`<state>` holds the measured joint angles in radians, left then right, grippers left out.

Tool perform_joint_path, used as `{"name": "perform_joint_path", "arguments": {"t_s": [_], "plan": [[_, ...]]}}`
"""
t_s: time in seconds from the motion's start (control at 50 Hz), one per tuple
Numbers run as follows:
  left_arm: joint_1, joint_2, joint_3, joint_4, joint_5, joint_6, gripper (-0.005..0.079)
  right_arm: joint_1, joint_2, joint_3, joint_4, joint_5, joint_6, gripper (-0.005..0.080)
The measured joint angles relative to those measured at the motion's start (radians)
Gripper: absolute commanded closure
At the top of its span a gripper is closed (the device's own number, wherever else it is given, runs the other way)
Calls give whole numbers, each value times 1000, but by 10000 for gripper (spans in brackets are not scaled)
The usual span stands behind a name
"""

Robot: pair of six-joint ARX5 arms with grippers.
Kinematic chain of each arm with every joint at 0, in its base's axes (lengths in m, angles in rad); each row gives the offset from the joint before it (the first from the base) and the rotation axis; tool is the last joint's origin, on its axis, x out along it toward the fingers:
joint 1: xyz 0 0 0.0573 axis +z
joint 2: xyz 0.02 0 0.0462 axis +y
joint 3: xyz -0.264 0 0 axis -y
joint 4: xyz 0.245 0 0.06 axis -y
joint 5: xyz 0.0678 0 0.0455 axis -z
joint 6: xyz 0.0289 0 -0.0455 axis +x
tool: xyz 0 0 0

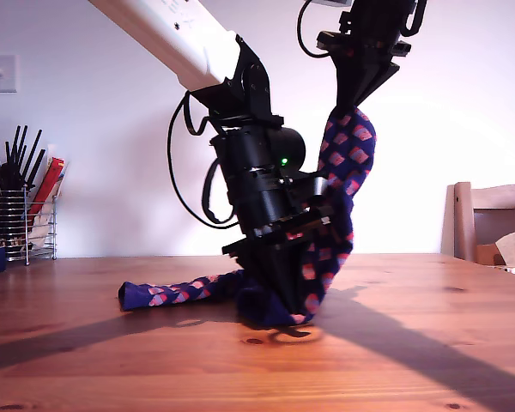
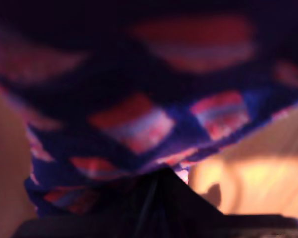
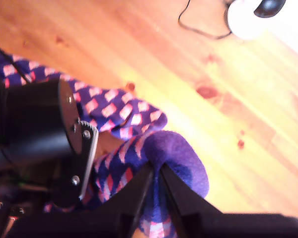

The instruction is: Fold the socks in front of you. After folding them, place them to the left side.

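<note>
In the exterior view the socks form one patterned strip. One end lies flat on the bench towards the exterior view's left. The strip bunches in the middle under the lower arm, then climbs in a curve to the upper arm.

The second hand is the high one. The exterior view shows only its dark fingers meeting the top of the raised fabric. The second wrist view, looking down along that hand, makes the grip clear. Its two fingers are drawn close together with a plain purple fold of the socks pinched between them. The black body of the other arm sits below, with the patterned length spread on the bench beyond it. This view also shows a white round object and a dark cable on the wood, neither of which appears in the exterior view.

The first hand is low, at the bunched fabric touching the bench. The first wrist view is filled with blurred sock pattern pressed close to the lens, so the pictures do not show how far this hand is open or whether it grips.

Only the exterior view shows a wire holder of utensils at its left and a wooden chair at its right.
</note>
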<state>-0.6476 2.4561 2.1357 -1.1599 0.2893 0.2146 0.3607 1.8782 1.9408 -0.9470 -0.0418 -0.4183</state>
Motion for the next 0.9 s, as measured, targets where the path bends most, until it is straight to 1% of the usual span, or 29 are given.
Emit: {"name": "perform_joint_path", "arguments": {"t_s": [0.14,0.24,0.36,0.6,0.9], "plan": [[20,0,0,-63,3,1,766,-8,0,0,-17,4,0,765],[37,0,0,-94,24,10,766,-13,0,0,-21,5,0,765],[50,0,0,-106,39,24,766,-19,10,0,-21,23,-24,765],[61,0,0,-147,77,50,766,-39,85,0,2,25,-31,765],[69,0,0,-170,84,63,766,-60,163,0,33,22,-55,765]]}}
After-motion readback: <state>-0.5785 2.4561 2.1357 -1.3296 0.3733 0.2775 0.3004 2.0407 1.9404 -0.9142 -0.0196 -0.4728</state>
